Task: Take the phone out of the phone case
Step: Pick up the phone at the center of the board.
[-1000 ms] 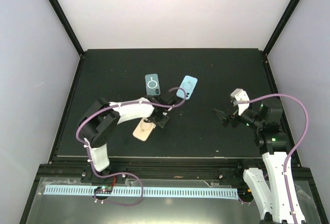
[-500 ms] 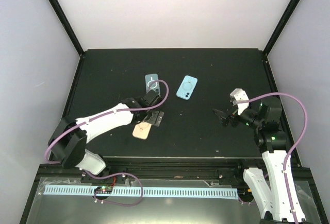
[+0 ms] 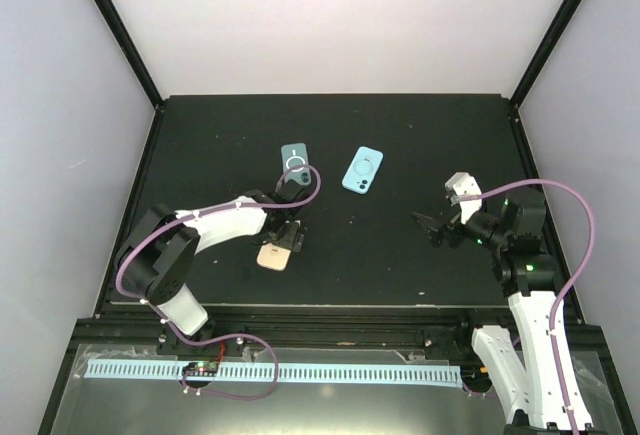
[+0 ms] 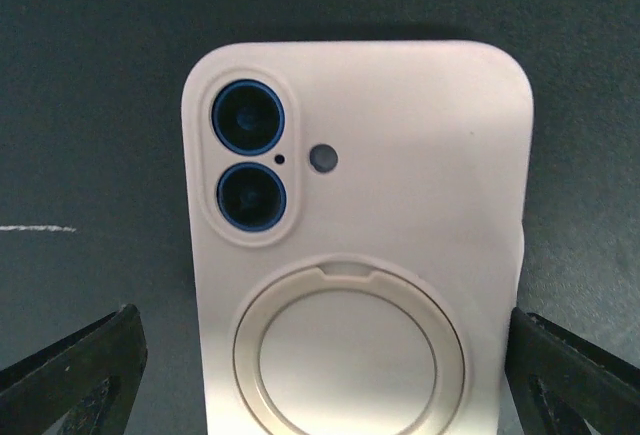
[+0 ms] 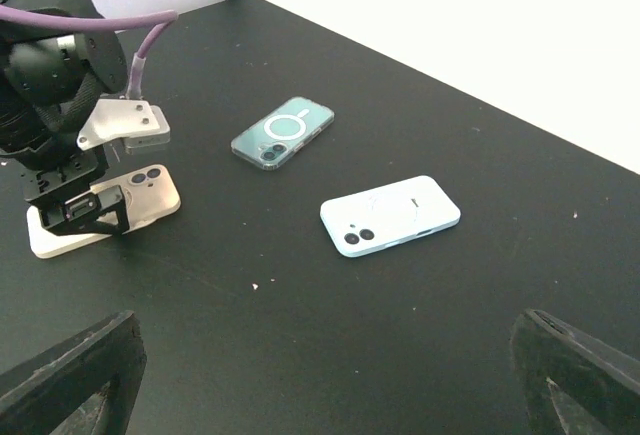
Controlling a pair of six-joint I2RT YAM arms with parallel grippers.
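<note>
A beige phone case (image 3: 270, 256) lies back-up on the black table, and the phone's blue-rimmed camera lenses (image 4: 247, 153) show through its cutout. My left gripper (image 3: 288, 238) hangs open right above it. In the left wrist view the case (image 4: 400, 185) fills the space between the two spread fingers, the right finger touching its long edge, the left one clear of it. From the right wrist view the left gripper (image 5: 75, 213) covers the case's (image 5: 150, 193) near end. My right gripper (image 3: 432, 227) is open over bare table on the right, holding nothing.
A light blue cased phone (image 3: 363, 171) and a teal clear-cased phone (image 3: 294, 162) lie farther back on the table (image 3: 400, 255). Black frame rails edge the table. White walls stand on three sides.
My left gripper has shifted only slightly and still sits over the beige case. The right arm has not moved.
</note>
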